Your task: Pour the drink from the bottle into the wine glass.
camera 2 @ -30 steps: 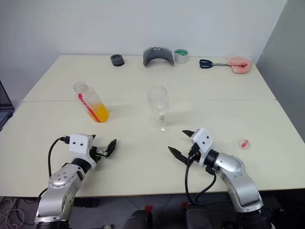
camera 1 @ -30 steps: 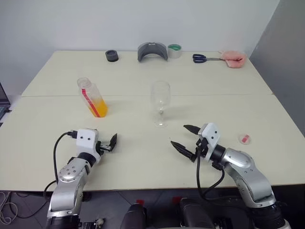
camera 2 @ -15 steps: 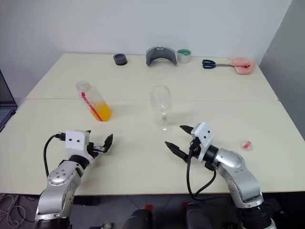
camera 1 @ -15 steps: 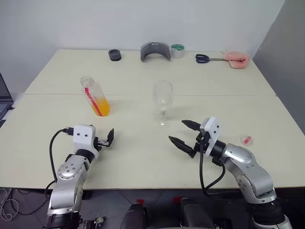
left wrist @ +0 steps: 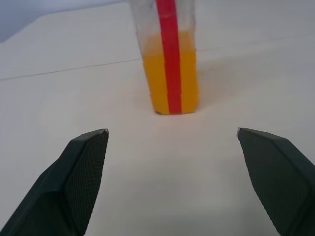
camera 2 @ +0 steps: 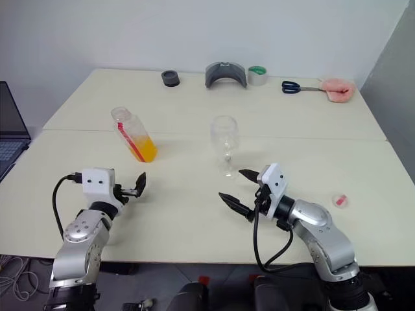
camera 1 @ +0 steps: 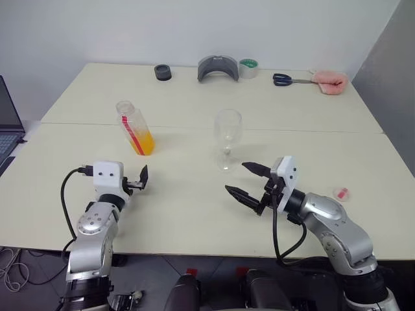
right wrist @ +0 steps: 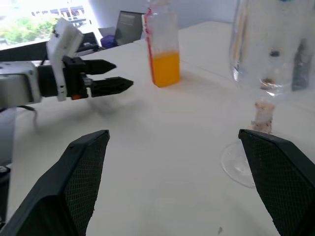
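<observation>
Closest to the table's near edge, the left gripper (camera 1: 138, 179) hangs just above the cream table (camera 1: 194, 214), its two black fingers spread wide with nothing between them, aimed toward the bottle (camera 1: 134, 128). Over on the other side, the right gripper (camera 1: 249, 182) hovers low too, jaws released and empty, turned inward toward the middle of the table. A small red-and-white cap (camera 1: 341, 193) lies on the table near the right arm, well apart from everything else.

A bit further in, the wine glass (camera 1: 227, 139) stands upright just beyond the right gripper's fingertips, not touched, and looks empty. To its left the bottle stands upright with no cap on its neck, a red strip running down its side; the drink (camera 1: 144, 142) fills roughly its lower half. Bottle and glass are well apart.

Along the far edge sit a small black round thing (camera 1: 163, 72), a grey curved object (camera 1: 217, 67), a roll of tape (camera 1: 248, 68), scissors (camera 1: 290, 80) and a pink cloth (camera 1: 330, 80). A laptop (camera 1: 9, 126) pokes in at the left side
</observation>
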`<state>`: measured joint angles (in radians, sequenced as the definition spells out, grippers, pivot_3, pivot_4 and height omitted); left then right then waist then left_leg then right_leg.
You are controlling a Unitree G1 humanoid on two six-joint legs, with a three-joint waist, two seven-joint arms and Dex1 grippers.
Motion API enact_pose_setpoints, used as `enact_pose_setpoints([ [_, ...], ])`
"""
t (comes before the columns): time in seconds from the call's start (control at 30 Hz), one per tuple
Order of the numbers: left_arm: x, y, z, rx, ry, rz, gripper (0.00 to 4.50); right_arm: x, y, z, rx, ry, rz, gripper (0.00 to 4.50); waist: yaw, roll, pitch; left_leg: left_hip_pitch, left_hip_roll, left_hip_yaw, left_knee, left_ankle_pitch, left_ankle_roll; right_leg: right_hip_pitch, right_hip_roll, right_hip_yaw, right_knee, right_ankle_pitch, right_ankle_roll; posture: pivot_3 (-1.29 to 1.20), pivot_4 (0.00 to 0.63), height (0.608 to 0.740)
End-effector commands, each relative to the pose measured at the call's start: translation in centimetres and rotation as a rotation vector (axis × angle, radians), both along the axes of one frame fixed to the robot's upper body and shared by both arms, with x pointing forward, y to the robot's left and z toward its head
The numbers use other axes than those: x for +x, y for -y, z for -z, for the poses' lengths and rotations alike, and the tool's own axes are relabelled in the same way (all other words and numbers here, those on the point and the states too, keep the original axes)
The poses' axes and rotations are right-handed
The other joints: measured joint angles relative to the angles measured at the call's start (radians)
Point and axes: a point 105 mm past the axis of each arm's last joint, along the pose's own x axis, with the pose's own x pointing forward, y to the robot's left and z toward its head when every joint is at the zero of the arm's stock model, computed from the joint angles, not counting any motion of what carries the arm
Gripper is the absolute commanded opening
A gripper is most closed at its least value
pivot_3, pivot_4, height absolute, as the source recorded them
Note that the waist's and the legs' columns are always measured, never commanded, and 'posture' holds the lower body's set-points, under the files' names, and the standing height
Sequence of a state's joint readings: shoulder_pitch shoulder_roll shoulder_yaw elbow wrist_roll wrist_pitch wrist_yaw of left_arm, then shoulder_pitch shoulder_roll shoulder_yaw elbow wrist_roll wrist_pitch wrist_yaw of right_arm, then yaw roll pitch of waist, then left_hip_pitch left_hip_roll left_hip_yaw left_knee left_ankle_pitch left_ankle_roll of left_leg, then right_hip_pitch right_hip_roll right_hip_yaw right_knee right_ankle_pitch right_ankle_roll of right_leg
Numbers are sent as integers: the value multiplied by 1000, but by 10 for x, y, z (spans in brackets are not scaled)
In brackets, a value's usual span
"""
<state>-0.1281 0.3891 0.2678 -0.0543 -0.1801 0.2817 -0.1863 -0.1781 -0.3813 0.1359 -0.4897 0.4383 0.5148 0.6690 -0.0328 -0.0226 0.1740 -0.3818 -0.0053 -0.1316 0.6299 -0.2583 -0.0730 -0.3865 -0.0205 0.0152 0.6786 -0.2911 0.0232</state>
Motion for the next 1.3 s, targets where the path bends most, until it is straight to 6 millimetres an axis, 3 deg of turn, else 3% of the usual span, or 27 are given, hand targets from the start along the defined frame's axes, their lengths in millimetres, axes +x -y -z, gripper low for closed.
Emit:
enact_pose_setpoints([
  [0.03,7,-7,-18,5,58,-2,4500,-7,-3,-21,30,61,-41,4476,0,0,0,0,0,0,0,0,0,0,0,0,0,0,0,0,150,740],
  [0.47,41,4,-43,18,101,119,4500,-7,-10,-27,26,84,-58,4476,1,0,0,0,0,0,0,0,0,0,0,0,0,0,0,0,150,740],
  [1.1,77,0,-52,-81,110,142,4500,-7,-13,-31,23,100,-62,4476,0,0,0,0,0,1,1,0,0,-1,0,0,1,0,0,0,150,740],
  [1.2,81,0,-51,-58,97,155,3878,-6,-14,-31,25,102,-60,4500,0,0,0,0,0,1,1,0,0,-1,0,0,1,0,0,0,150,740],
  [1.3,84,1,-50,-52,88,168,2968,-6,-14,-31,25,104,-57,4500,0,0,0,0,0,0,1,0,0,-1,0,0,1,0,0,0,150,740],
])
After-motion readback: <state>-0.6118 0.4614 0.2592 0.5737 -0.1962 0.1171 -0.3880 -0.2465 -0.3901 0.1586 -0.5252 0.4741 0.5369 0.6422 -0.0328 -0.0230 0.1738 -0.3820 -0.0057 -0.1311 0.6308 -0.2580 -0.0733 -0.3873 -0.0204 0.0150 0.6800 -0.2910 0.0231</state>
